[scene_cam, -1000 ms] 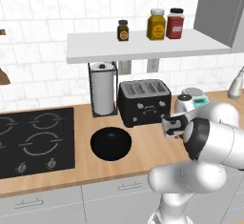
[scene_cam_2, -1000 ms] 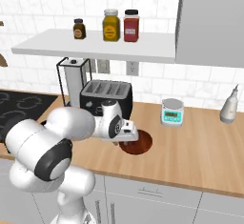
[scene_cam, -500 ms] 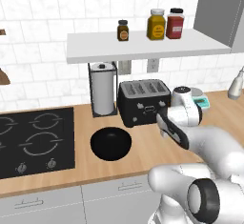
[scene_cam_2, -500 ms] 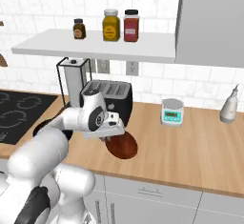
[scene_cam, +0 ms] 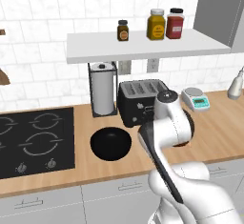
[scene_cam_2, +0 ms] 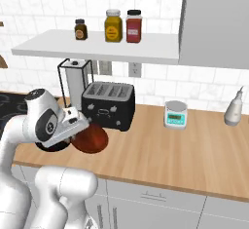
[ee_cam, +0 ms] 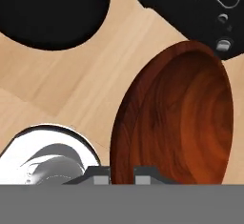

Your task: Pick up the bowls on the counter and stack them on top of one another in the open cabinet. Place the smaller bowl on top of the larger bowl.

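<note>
The hand [ee_cam: 121, 173] was clenched on the rim of the small bowl [ee_cam: 176, 118], fingertips close together at the near edge. Compared with a second ago, the arm had swung left and the wrist had rolled. The brown bowl, which lay flat on the desk [scene_cam_2: 185, 150] then, now hung tilted on edge in front of the toaster [scene_cam_2: 108, 105], lifted clear of the wood as far as I could judge.

The black bowl [scene_cam: 110, 143] had not moved: on the desk between the stove [scene_cam: 33, 139] and the toaster, just left of the arm. The shelf [scene_cam: 143, 49] held three jars at the back; its front strip was bare.

Judgement: the small bowl was picked first, though it has to end up on top. So it gets set into the black bowl first, and the two can then be lifted together. A rim grip on a tilted bowl could slip during the raise.
</note>
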